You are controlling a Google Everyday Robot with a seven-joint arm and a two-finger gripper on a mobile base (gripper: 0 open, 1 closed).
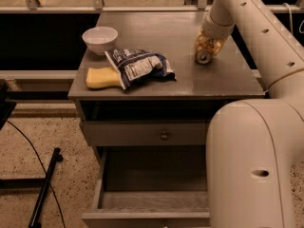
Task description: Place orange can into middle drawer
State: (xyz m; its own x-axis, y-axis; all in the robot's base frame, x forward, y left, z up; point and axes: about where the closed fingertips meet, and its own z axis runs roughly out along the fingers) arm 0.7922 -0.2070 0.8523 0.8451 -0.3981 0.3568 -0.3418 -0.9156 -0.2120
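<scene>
The orange can [205, 50] lies tilted at the right side of the grey cabinet top [156, 37], its silver end facing the camera. My gripper [209, 41] comes down from the upper right and sits right over the can's body, covering its far end. The middle drawer [142, 217] is pulled open at the bottom of the view, below the cabinet top and nearer the camera than the can. Its plank floor shows and nothing lies on the part I can see.
A white bowl [99, 38], a yellow sponge [99, 78] and a blue-and-white chip bag [140, 66] lie on the left half of the top. The upper drawer [142, 133] is shut. My arm's large body [251, 165] blocks the lower right. A black cable lies on the floor at left.
</scene>
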